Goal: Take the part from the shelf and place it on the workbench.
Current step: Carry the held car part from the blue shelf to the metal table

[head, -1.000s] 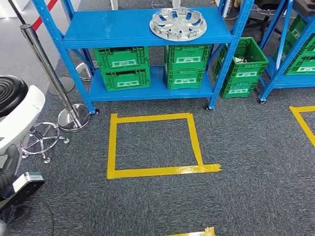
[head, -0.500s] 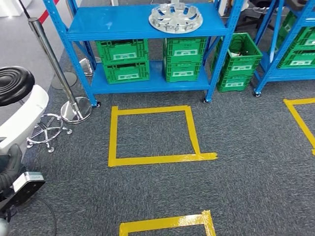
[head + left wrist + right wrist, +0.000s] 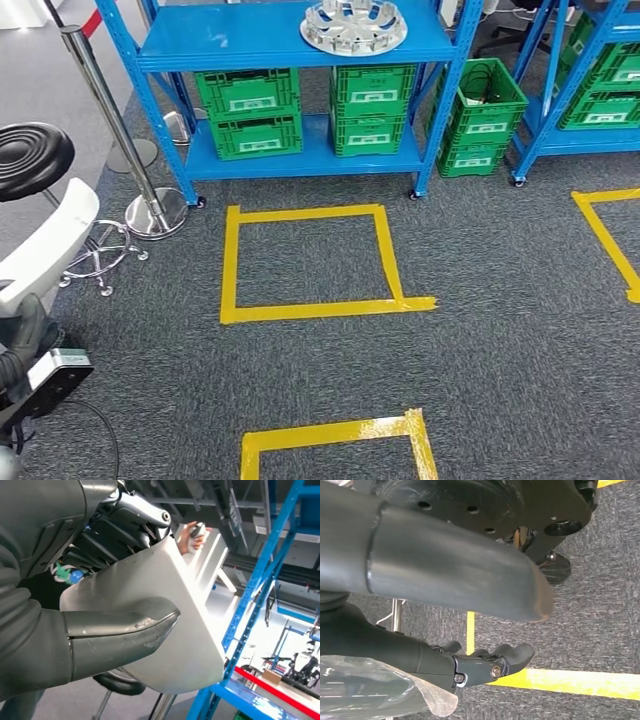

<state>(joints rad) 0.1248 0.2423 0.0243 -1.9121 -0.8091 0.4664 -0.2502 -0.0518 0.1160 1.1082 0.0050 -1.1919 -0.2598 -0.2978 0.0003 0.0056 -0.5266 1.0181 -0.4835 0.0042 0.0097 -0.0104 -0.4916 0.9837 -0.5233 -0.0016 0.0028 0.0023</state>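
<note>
The left hand (image 3: 113, 640) is raised at the robot's side, holding a white curved panel; the wrist view shows its thick thumb stretched out. The right hand (image 3: 486, 665) hangs low over the grey carpet, empty, with its dark fingers lying loosely extended and apart.

The part (image 3: 350, 25) is that white panel; a silver wheel cover lies flat on the top board of the blue shelf (image 3: 226, 45), towards that board's right end and near its front edge. Green crates (image 3: 249, 120) stand stacked on the lower board beneath it. On the carpet in front of the shelf is a square of yellow tape (image 3: 306, 310).

Judging by its look, the cover is thin moulded plastic with a metallic finish: light, fairly stiff, but wide and awkward (one hand would let it tip). Its smooth face may slip, and the small clips around the rim could snap under a hard squeeze. Both hands on opposite sides of the rim, or fingers through a spoke opening, seem the safest hold.

The crates carry white labels, too small to read.
</note>
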